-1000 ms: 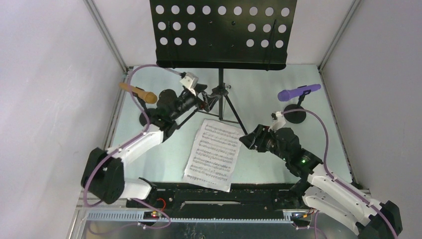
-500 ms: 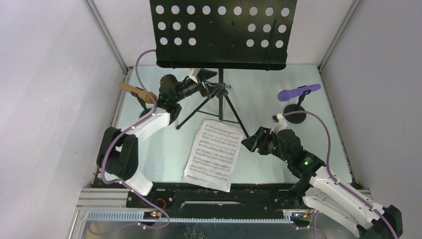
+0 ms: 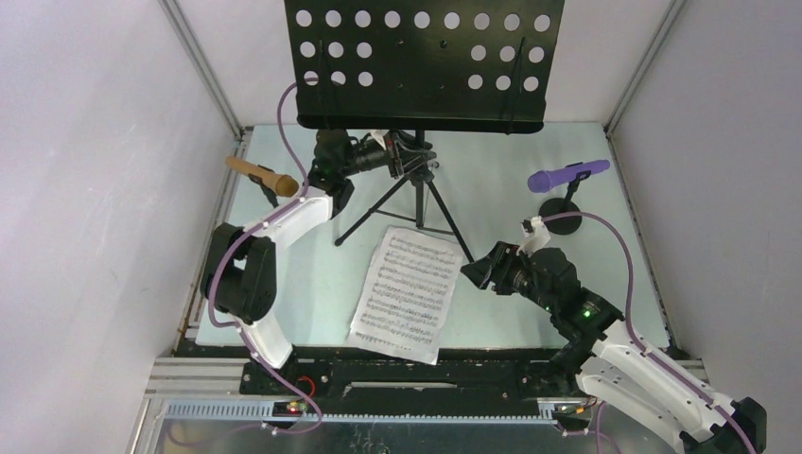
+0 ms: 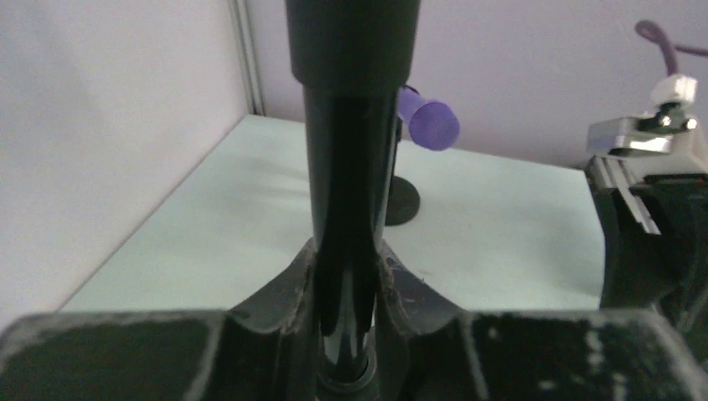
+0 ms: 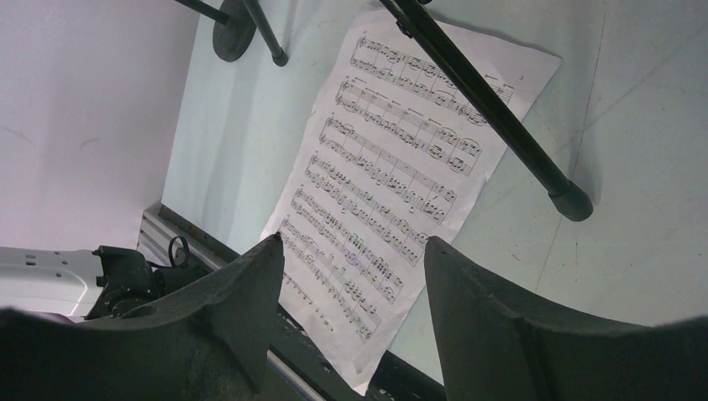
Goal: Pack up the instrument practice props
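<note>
Pale green surface (image 3: 492, 180), closed in by plain light walls and metal corner posts, carries all the props. At the back centre stands the black perforated music rack (image 3: 423, 61) on its tripod legs, upright.

The left gripper (image 3: 409, 159) reaches in just under the rack's tray. From the left wrist, its fingers (image 4: 284, 292) sit tight against either side of the rack's black upright pole (image 4: 346, 167), pinching it.

A white sheet-music page (image 3: 405, 293) lies flat on the surface in front of the tripod. One black tripod leg (image 5: 493, 117) crosses above the page's far corner, and its foot rests on the surface just beside the page's edge.

The right gripper (image 3: 476, 270) hovers over the right edge of that page, fingers (image 5: 250, 284) spread apart with nothing between them; the printed staves show through the gap.

To the right, the purple toy microphone (image 3: 566, 176) lies tilted in a small black round-based holder (image 3: 565, 219), near the right wall. On the left, the tan toy microphone (image 3: 262, 175) sits just beside the left arm, near the left wall; the arm mostly hides what holds it up.
</note>
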Robot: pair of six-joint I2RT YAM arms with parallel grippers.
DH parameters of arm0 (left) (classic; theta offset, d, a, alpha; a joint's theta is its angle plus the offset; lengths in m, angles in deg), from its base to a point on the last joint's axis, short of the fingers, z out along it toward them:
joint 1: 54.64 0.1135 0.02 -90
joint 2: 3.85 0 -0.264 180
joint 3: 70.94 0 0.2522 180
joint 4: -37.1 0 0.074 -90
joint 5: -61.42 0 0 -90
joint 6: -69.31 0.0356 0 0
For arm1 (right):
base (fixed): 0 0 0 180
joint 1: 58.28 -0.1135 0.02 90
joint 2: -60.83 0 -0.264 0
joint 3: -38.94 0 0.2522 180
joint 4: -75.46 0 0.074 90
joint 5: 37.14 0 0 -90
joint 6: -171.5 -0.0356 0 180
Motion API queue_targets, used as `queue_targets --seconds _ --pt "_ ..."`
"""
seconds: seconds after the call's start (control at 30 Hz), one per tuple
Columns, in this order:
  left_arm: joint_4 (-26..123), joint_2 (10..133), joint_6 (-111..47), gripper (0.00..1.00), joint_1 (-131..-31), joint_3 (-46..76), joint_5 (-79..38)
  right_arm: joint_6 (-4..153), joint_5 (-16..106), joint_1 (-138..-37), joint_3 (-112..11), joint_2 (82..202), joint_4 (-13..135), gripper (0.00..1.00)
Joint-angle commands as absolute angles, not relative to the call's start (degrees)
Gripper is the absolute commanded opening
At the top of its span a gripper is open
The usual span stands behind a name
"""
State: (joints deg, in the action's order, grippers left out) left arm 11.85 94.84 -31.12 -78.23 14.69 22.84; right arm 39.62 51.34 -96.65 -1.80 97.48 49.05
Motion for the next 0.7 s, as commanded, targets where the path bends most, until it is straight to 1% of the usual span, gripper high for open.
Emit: queue_targets --seconds 0.0,0.03,0.07,0.23,0.37,0.53,0.67 --pt "15.2 95.0 -29.8 0.09 -78.1 19.4 26.2 39.4 52.3 -96.5 -2.3 97.3 49.4 0.7" --pt "16.7 95.1 -29.4 0.02 -78.1 20.0 26.7 39.4 52.3 -96.5 -2.3 97.7 50.2 0.7" --pt "18.0 94.9 -29.0 0.0 -78.1 20.3 26.8 39.6 52.3 -96.5 -2.4 98.3 51.4 0.7" --pt "20.4 91.8 -26.1 0.0 -78.2 18.0 23.5 40.3 50.5 -96.2 -2.4 104.5 60.7 0.64" --pt "24.1 89.6 -23.2 0.0 -78.2 17.6 20.3 41.1 49.2 -96.0 -4.8 113.9 68.2 0.59" --pt "27.8 87.1 -20.8 0.0 -78.2 16.1 15.6 41.2 49.3 -96.1 -9.5 125.5 71.5 0.57" --pt "29.8 85.6 -18.8 0.0 -78.2 15.0 13.2 40.8 52.1 -95.5 -12.5 131.5 72.2 0.59"
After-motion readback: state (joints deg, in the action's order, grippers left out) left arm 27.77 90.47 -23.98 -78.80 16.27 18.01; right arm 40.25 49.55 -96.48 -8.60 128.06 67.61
